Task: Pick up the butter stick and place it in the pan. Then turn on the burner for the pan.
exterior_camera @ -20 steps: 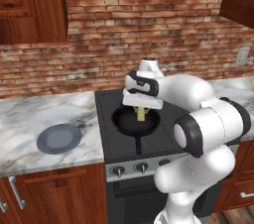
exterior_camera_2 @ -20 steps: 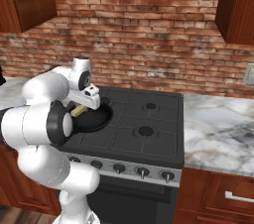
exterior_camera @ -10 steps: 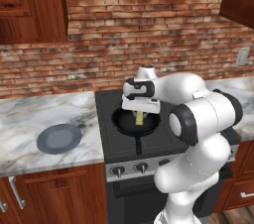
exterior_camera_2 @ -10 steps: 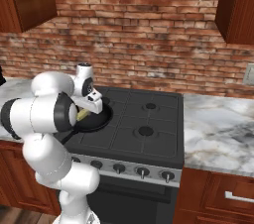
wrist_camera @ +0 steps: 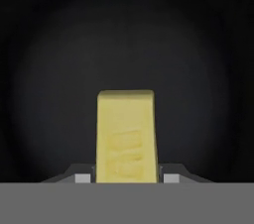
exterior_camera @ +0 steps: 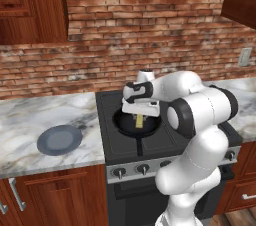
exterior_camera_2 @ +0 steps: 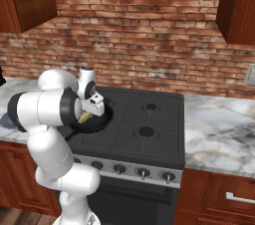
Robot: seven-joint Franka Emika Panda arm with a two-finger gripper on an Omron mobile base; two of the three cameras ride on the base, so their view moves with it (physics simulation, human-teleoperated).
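The butter stick (wrist_camera: 126, 136) lies roughly level in the closed gripper (exterior_camera: 139, 115), pinched between its fingers over the middle of the pan (exterior_camera: 138, 125); the pan sits on the front-left burner of the stove (exterior_camera_2: 144, 124). To finish this step well, lower the bar until its flat underside meets the black floor, then part the fingers and lift straight up, so it stays lying flat inside the rim rather than bouncing out; whether it already touches the floor is hard to judge from above. The arm reaches forward and bends sharply at the elbow; the wrist points the hand straight down over the pan; the knobs (exterior_camera: 143, 169) along the stove front wait untouched.
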